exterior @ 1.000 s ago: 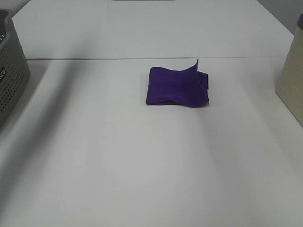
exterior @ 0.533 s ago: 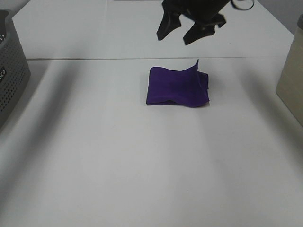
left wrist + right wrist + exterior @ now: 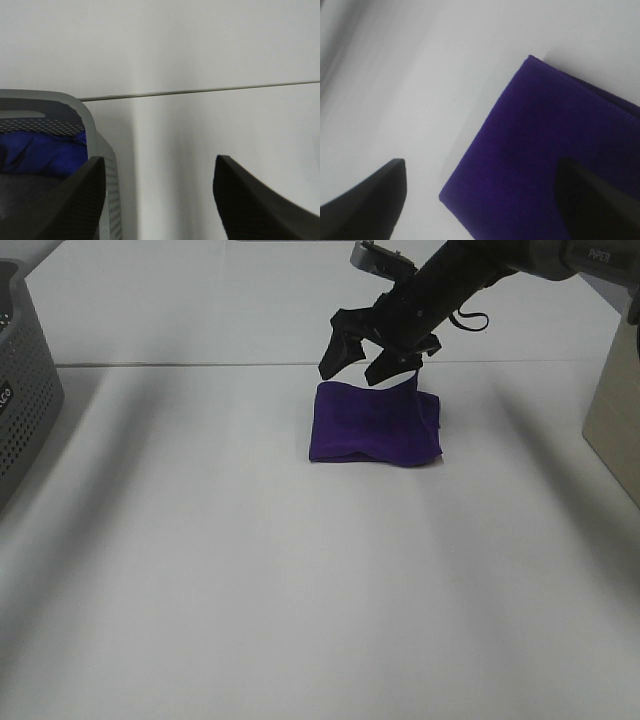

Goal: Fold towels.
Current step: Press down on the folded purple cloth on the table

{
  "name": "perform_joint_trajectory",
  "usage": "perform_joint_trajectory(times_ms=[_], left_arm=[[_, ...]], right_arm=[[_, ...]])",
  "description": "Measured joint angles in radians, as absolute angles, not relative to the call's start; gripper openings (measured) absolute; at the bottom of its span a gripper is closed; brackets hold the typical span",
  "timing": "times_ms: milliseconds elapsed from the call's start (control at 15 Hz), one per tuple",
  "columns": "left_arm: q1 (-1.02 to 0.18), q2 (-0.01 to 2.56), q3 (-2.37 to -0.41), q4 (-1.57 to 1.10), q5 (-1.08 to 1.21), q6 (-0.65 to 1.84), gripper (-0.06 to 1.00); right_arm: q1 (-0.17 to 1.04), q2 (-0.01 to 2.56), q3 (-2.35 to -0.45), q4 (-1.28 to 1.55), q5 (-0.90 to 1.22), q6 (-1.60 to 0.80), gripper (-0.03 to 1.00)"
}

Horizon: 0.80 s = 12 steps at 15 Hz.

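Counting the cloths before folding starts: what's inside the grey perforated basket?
The left wrist view shows blue fabric inside the grey basket. Its wall hides anything deeper.

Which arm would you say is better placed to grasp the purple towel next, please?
The right: its open gripper hovers at the towel's far edge. The left gripper is off by the grey basket, with no towel beneath it.

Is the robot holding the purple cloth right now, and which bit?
No, nothing is held. The right gripper hangs open just above the far edge of the folded deep purple cloth. The left gripper is open too, beside a grey perforated basket.
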<state>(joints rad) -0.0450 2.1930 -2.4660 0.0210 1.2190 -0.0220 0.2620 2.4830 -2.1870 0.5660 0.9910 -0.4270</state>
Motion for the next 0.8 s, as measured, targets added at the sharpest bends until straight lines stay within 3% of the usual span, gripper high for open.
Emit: perform_joint_trajectory(times_ms=[533,800], left_arm=[[-0.045,2.193,-2.466,-0.013,1.219,-0.019,0.58],[-0.045,2.193,-2.466,-0.013,1.219,-0.019,0.58]], right_arm=[[0.108,2.567,-2.191,0.612,0.984,-0.429,0.77],[0.086,2.571,-2.191,0.620,0.976,-0.433,0.77]])
